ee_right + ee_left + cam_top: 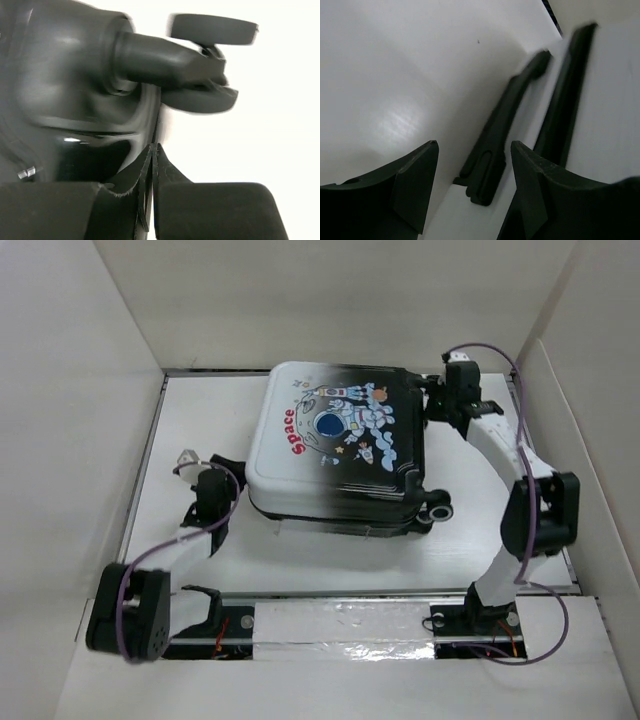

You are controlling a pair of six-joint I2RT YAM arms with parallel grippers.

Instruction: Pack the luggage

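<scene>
The luggage [335,440] lies flat and closed in the middle of the table, astronaut and red "Space" print facing up. Beside its white left end is my left gripper [215,490]. In the left wrist view its jaws [474,143] stand open and empty, with the black handle [505,125] on the white shell [395,75] just ahead of them. My right gripper [440,400] is at the far right corner, next to a black wheel [200,97] on the dark shell [60,75]. Its jaws [154,146] are pressed together; I cannot tell whether anything is between them.
White walls [80,440] box in the table on the left, back and right. A strip of silver tape [340,625] runs along the near edge between the arm bases. Another suitcase wheel [438,510] sticks out at the near right corner.
</scene>
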